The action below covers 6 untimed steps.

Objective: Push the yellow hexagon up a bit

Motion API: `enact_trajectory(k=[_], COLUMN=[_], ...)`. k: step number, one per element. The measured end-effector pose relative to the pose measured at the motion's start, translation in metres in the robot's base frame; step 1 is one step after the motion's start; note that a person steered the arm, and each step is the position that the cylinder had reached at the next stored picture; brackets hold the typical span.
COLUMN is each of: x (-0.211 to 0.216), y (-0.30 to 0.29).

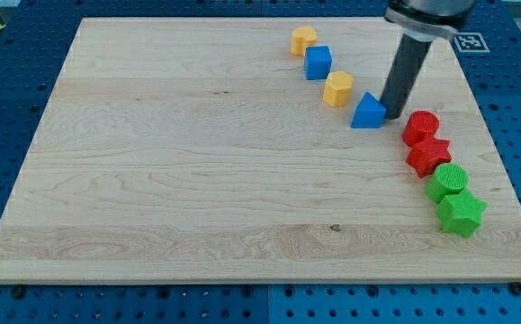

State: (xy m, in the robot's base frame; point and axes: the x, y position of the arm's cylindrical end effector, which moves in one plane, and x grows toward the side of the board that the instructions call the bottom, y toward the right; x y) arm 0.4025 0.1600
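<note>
My tip [390, 115] is the lower end of a plain dark rod that comes down from the view's top right. There is no hand on this arm, so nothing opens, closes or grips. The tip rests on the bench [170, 180] at the right edge of the blue triangle [367, 112], touching it or very nearly so; I cannot tell which.

The yellow hexagon [337, 89] lies to the view's left of the tip and slightly higher, just beyond the blue triangle, which sits between the two. Hexagon and triangle stand just beside each other, with a narrow strip of wood showing between them.

Further up and left along the same slanting line comes the blue cube [318, 62], and above that a second yellow block [303, 40] with a rounded top, close to the bench's upper edge.

To the view's right of the tip, near it, stands the red cylinder [420, 127]. Just below it and touching is the red star [429, 156]. Below that come the green cylinder [447, 181] and then the green star [461, 213], each pressed against the one before, the four forming a column along the bench's right side.
</note>
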Motion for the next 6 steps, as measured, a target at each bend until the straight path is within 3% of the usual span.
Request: enact_trajectory(k=[6], x=[-0.031], y=[-0.023])
